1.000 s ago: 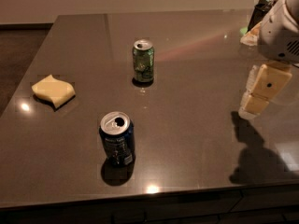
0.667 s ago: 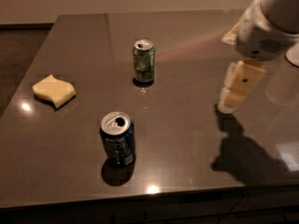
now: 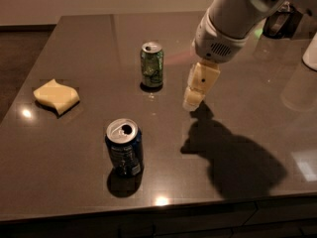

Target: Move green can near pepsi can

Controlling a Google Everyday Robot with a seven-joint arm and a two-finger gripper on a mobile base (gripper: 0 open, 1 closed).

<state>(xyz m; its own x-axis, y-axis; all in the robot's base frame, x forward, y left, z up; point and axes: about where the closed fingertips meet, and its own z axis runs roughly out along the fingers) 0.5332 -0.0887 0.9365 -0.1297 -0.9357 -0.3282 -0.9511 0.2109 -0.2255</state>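
Note:
The green can [image 3: 151, 66] stands upright on the dark table, towards the back middle. The pepsi can [image 3: 124, 147], dark blue with an opened silver top, stands upright nearer the front, below and a little left of the green can. My gripper [image 3: 194, 97] hangs from the white arm just right of the green can, about a can's width away from it and above the table. It holds nothing.
A pale yellow sponge [image 3: 56, 95] lies at the left of the table [image 3: 74, 182]. The arm's shadow falls on the table's front right. A white object [image 3: 311, 58] sits at the right edge. The table's front edge runs along the bottom.
The arm and gripper have moved left across the table, from the right edge to just beside the green can. Both cans and the sponge have stayed put.

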